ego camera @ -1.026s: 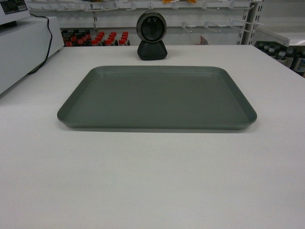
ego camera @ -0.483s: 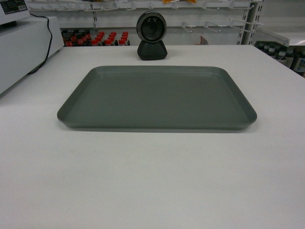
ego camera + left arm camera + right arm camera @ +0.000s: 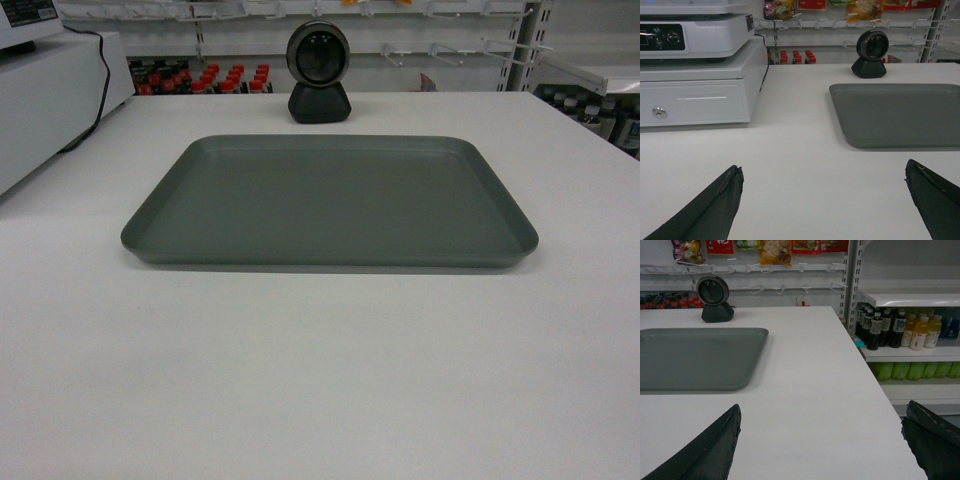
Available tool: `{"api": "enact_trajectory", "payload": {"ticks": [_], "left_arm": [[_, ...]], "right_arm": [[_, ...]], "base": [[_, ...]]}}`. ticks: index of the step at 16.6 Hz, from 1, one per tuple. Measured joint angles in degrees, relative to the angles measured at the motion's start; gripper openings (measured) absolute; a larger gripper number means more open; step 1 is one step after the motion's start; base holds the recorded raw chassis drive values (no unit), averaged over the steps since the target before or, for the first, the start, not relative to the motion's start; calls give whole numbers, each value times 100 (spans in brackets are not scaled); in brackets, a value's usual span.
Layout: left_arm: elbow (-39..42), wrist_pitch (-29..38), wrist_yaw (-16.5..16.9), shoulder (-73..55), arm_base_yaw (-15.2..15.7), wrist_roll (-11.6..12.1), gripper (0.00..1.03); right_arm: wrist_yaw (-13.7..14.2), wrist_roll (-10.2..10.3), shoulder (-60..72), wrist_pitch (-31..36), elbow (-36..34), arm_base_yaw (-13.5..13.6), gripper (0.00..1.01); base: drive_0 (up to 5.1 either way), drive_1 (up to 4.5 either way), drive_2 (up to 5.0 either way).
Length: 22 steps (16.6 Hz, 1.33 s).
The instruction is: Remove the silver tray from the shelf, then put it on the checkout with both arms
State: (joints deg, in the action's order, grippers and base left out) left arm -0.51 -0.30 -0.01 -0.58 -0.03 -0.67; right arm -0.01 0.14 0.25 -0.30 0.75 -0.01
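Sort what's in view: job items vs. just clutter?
Job:
silver tray, flat on the checkout
shelf with drink bottles
left gripper and right gripper, fingers spread, both empty

Clutter:
scanner
cash drawer unit
hanging snack packs

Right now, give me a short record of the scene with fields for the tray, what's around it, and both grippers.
tray: silver tray lies flat on the checkout, nothing on it
behind tray: black scanner, apart from the rim
left of tray: white cash drawer unit
right of table: shelf stocked with bottles
left gripper: fingers wide open, holding nothing, short of the tray
right gripper: fingers wide open, holding nothing
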Motion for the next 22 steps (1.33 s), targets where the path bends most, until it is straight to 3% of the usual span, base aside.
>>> {"api": "enact_trajectory", "payload": {"ticks": [22], "left_arm": [[0,-13,0,0,0,4,98]], "right_arm": [[0,0,0,-9,0,0,98]], "base": [[4,-397,404]]}}
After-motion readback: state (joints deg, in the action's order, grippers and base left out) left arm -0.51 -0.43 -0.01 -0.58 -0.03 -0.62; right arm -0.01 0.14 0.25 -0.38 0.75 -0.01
